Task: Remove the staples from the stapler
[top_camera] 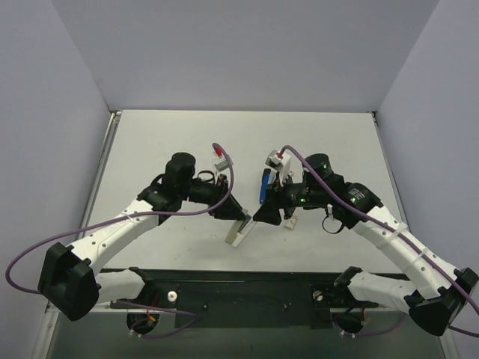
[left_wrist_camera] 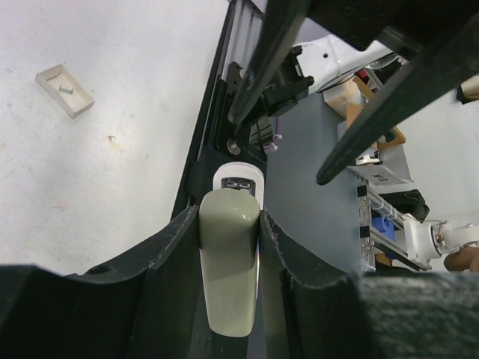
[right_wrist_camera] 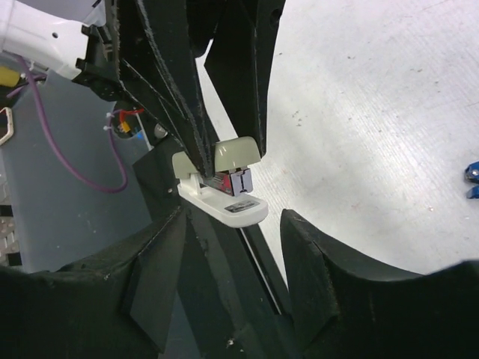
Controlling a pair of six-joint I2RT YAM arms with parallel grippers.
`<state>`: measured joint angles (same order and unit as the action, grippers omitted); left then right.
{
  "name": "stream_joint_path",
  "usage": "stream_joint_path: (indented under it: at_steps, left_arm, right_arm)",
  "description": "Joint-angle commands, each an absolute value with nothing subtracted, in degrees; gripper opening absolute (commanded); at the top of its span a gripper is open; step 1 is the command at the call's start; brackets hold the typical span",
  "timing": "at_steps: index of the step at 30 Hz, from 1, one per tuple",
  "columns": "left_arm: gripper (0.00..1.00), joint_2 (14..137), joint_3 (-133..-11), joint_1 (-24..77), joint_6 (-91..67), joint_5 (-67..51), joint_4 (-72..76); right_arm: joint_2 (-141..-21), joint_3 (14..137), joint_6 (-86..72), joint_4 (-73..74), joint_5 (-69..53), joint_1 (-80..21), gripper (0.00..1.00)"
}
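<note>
The left gripper (left_wrist_camera: 229, 218) is clenched on the beige-and-white stapler (left_wrist_camera: 228, 277), its fingers (left_wrist_camera: 168, 262) pressing both sides of the beige top. Seen from above, the stapler is at 6 o'clock from the table's (top_camera: 187, 142) centre. The right gripper (right_wrist_camera: 233, 228) is released, jaws apart, at the stapler's 2 o'clock. A slim blue tool (top_camera: 264, 188) lies at its 1 o'clock. A small pale tray (left_wrist_camera: 81, 109) holds tiny grey staples (left_wrist_camera: 65, 88).

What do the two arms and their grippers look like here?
Both the left arm and right arm have white lower links, black joints and black bases. A purple cable loops along each to the wrist. The left gripper and right gripper have black, rough-edged fingers. A small green light glows on the right arm.
</note>
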<state>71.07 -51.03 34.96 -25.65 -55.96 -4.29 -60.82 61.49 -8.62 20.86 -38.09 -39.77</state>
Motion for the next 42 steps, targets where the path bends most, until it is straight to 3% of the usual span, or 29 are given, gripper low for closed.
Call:
stream_joint_path:
  at_steps: [1, 24, 28, 42]
  left_arm:
    - [0.00, 67.24, -51.15, 35.68, -24.96, -59.41, -0.88]
    - [0.00, 64.42, -50.10, 36.47, -25.84, -61.96, 3.87]
    - [0.00, 64.25, -50.01, 36.47, -26.10, -61.79, 4.31]
    - [0.00, 63.99, -49.92, 36.39, -26.10, -61.52, 4.48]
  right_arm:
    - [-62.05, 63.46, -8.52, 20.48, -43.59, -39.55, 0.49]
    - [-66.36, 64.42, -8.61, 18.99, -52.29, -40.43, 0.42]
    - [-66.62, 64.25, -8.61, 18.37, -53.52, -40.61, 0.35]
    - [-68.38, 62.49, -10.63, 14.33, -56.60, -41.48, 0.25]
